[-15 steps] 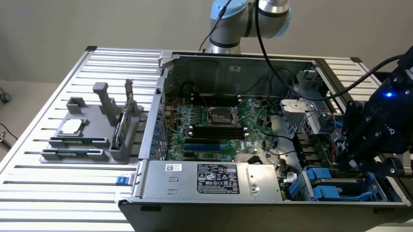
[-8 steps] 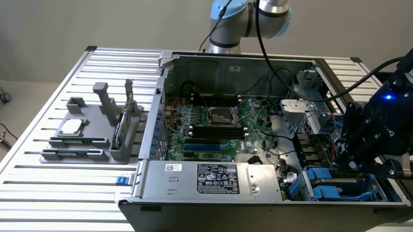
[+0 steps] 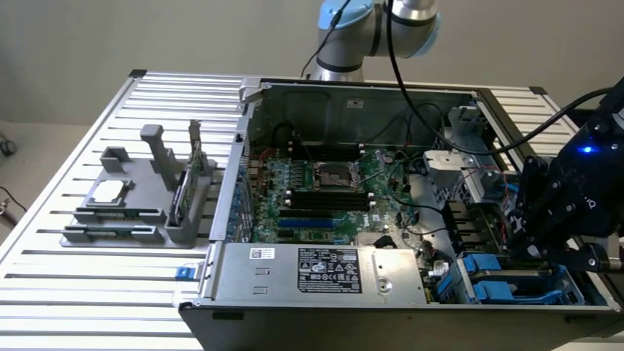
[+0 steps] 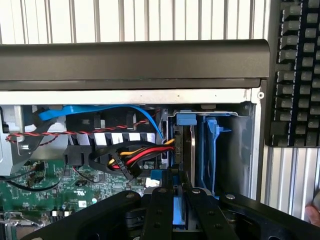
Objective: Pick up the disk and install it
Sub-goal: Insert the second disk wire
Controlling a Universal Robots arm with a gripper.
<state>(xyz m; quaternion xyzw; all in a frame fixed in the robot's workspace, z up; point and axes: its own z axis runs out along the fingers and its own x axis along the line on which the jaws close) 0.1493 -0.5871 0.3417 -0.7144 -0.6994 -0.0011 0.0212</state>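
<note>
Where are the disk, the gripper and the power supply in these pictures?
disk (image 4: 188,145): wrist view, its thin metal edge in the blue-railed bay.
gripper (image 4: 175,200): wrist view, between its black fingertips.
power supply (image 3: 326,269): exterior view, its white label.

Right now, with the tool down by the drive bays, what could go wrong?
1. The tool grips the disk between blue bay rails; a slight tilt could jam it.
2. The cable bundle lies beside the bay and might snag.
3. The case wall stands near, leaving little room.
</note>
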